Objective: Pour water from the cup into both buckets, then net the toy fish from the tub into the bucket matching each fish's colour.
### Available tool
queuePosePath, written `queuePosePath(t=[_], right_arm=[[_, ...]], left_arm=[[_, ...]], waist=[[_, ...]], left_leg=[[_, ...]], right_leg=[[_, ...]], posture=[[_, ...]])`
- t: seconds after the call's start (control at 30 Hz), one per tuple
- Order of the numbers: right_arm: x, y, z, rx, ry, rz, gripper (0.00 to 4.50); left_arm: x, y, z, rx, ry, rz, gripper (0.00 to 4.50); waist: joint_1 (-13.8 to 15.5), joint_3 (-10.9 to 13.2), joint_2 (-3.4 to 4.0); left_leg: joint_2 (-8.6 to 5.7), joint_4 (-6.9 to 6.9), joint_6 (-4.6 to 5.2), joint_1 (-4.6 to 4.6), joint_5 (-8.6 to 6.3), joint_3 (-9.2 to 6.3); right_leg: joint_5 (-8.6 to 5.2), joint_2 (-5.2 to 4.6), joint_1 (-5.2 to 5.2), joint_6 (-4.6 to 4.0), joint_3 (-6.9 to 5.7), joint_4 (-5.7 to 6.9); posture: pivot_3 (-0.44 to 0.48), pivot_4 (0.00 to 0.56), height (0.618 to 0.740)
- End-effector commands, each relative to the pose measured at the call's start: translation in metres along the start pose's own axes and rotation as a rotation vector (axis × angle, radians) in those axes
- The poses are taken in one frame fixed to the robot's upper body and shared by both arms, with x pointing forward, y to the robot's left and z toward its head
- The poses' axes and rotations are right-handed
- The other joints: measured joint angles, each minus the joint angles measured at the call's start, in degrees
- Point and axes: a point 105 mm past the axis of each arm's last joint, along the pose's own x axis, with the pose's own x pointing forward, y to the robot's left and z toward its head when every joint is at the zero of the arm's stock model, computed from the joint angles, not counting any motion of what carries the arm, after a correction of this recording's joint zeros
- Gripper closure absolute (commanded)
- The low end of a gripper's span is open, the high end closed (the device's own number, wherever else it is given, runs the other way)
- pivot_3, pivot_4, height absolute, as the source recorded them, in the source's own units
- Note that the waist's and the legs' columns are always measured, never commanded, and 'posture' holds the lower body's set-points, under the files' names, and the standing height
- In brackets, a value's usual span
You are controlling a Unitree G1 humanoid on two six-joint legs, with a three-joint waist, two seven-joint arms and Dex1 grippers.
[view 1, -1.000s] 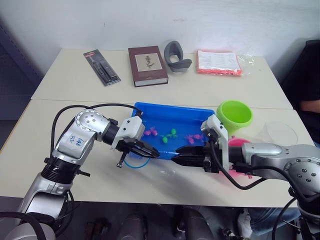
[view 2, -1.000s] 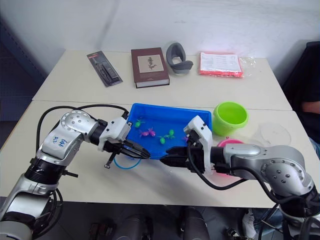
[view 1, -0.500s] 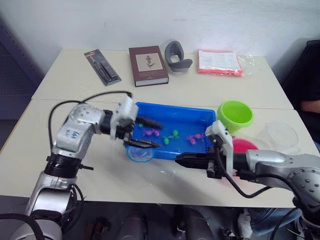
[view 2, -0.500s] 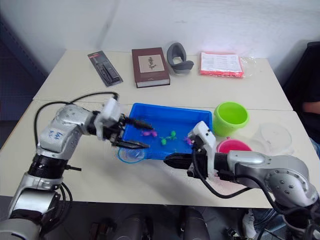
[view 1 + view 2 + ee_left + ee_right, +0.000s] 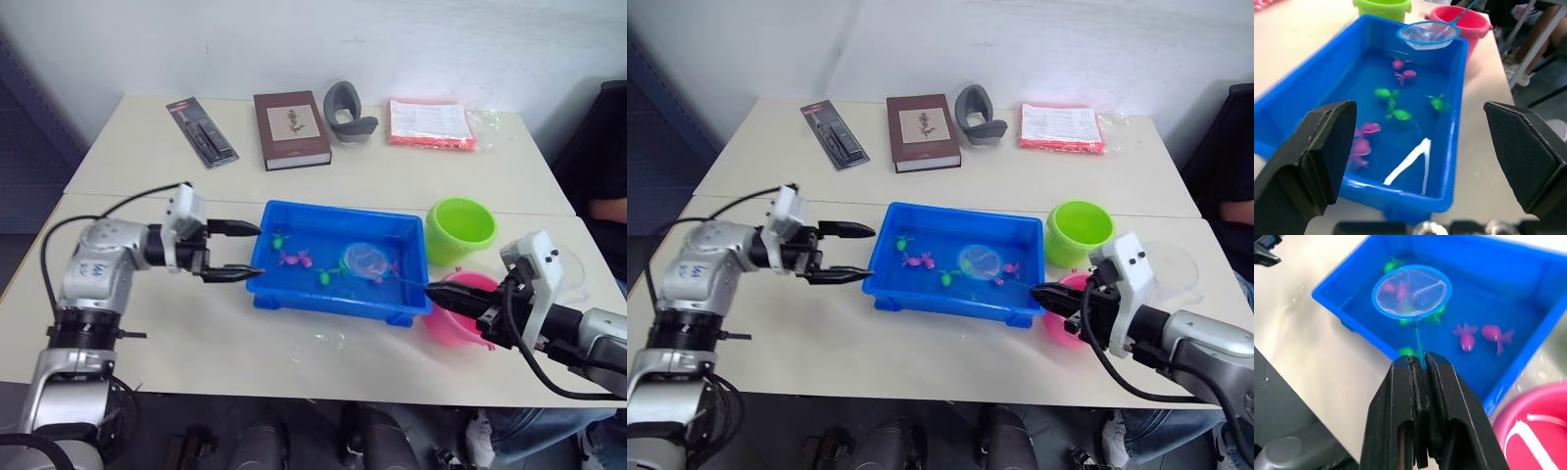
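The blue tub (image 5: 333, 299) sits mid-table with pink fish (image 5: 297, 259) and green fish (image 5: 330, 275) in its water. My right gripper (image 5: 436, 291) is shut on the thin handle of the net (image 5: 367, 260), whose blue hoop hangs over the tub's right half, seen too in the right wrist view as the net (image 5: 1411, 290). My left gripper (image 5: 240, 251) stands open and empty just left of the tub. The green bucket (image 5: 460, 227) and the pink bucket (image 5: 449, 323) stand right of the tub. The clear cup (image 5: 1171, 262) sits behind my right wrist.
At the back of the table lie a black package (image 5: 201, 131), a brown book (image 5: 290, 128), a grey curved object (image 5: 348, 110) and a red packet (image 5: 429, 122). Water drops (image 5: 318, 343) wet the table in front of the tub. A person (image 5: 612, 206) is at the right edge.
The left gripper opened, let go of the net and drew back to the left. The right gripper shut on the handle and took the net from the left gripper, and the hoop now hangs over the tub.
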Motion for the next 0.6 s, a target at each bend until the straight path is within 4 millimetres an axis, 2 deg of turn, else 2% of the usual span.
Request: queuePosePath(t=[0.03,0.23,0.6], right_arm=[[0.005,-0.006,0.003,0.007,0.011,-0.031,4.5],[0.019,-0.017,-0.005,0.151,0.027,-0.019,4.5],[0.029,-0.023,-0.015,0.259,0.098,0.007,4.5]], left_arm=[[0.011,-0.006,0.01,0.052,-0.024,-0.02,0.04],[0.024,-0.013,0.009,0.052,-0.048,-0.045,0.04],[0.023,-0.018,0.01,0.058,-0.059,-0.056,0.04]], waist=[[-0.08,0.0,0.0],[-0.16,0.0,0.02],[-0.11,0.0,0.02]], left_leg=[[-0.02,0.01,0.0,0.0,0.0,0.0],[0.04,-0.04,-0.01,0.05,0.0,0.04],[0.03,-0.04,0.0,0.04,0.0,0.03]], right_leg=[[0.0,-0.02,0.0,0.01,0.08,0.02],[0.0,0.05,-0.02,0.0,0.31,0.03],[0.0,0.01,0.0,0.0,0.3,0.02]], posture=[[0.0,0.15,0.74],[0.0,0.15,0.74],[0.0,0.15,0.74]])
